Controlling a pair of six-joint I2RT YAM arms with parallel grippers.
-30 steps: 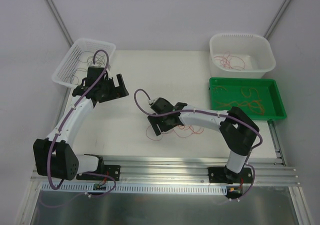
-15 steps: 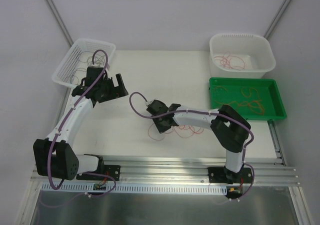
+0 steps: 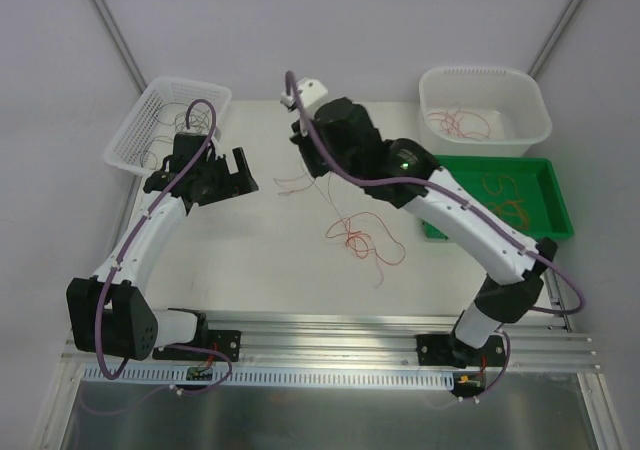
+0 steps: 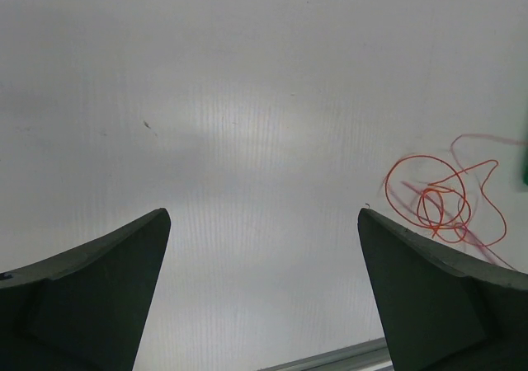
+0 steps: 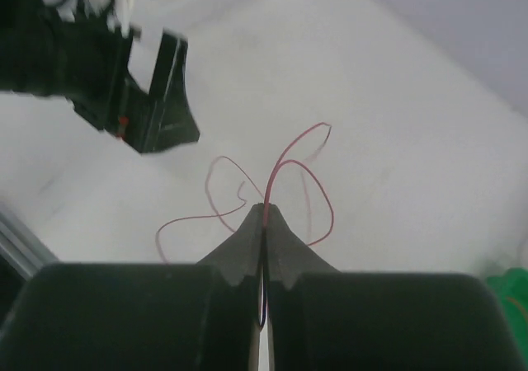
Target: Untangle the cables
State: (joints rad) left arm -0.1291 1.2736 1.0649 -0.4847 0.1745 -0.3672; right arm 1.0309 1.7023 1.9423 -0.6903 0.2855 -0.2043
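Left of the green tray [image 3: 520, 160], toward the front of the table [image 3: 250, 270], the cables [image 3: 362, 242] make a loose red heap, and thin strands rise from it. Further left and higher, your right gripper [image 5: 264, 216] is closed tight on one red strand [image 5: 285, 169]. Beyond it the left gripper [image 4: 262, 223] stands wide open and empty. If you pull higher, I think the knot may tighten, or the thin strand may slip out.
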